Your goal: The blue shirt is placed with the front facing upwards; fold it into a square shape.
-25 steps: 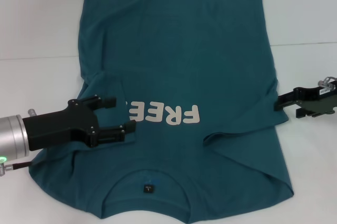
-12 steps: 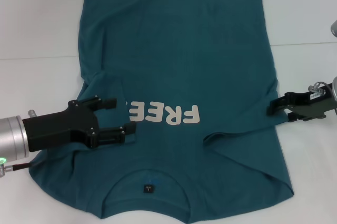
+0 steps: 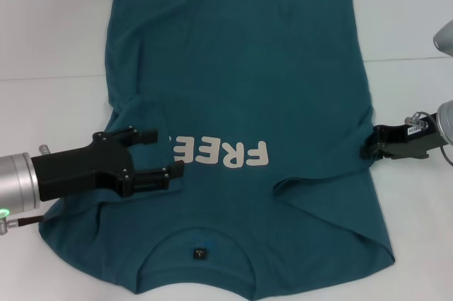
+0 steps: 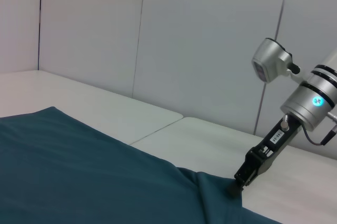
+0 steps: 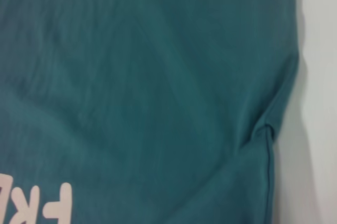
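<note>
Now left gripper point(image 3: 161, 154) open, level over blue shirt point(image 3: 241, 74); right gripper point(image 3: 368, 146) at shirt's edge, closure unclear.

shirt: the blue shirt point(image 4: 89, 176) lies flat over the table, filling the frame from 6 to 9 o'clock
shirt edge: runs diagonally down toward 5 o'clock, with a small raised fold near the gripper tip
right gripper point(image 4: 233, 188): at 4 o'clock, tip down, touching the shirt's edge; finger state unclear
right arm point(image 4: 308, 103): silver, at 3 o'clock, blue light lit
table point(image 4: 210, 145): white, seam line visible
wall point(image 4: 158, 34): pale grey panels behind
</note>
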Motion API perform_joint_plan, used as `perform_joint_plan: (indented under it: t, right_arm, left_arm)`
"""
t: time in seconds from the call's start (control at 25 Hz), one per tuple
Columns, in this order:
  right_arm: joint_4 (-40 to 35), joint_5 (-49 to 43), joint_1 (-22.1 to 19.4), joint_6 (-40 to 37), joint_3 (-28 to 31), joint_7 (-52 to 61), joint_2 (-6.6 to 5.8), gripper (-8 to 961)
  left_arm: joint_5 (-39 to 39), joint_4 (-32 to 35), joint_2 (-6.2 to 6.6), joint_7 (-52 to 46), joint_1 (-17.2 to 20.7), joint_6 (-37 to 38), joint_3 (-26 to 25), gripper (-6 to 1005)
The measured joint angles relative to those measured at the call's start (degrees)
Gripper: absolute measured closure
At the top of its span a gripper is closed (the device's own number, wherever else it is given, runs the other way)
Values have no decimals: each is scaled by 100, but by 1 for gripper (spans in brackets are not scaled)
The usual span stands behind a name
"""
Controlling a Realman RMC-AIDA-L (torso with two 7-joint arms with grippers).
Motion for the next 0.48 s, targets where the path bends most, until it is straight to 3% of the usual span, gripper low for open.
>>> perform_joint_plan:
  t: [0.32,0.48]
  right_arm:
    - [-298,85,17,-168,4,-4,15,870]
    - [-321,91,80,-150,-3,-3,34,905]
  left_arm:
    - [0,0,0,-12,-8,8,0,114]
    - [0,0,0,-8,-18,2,0,113]
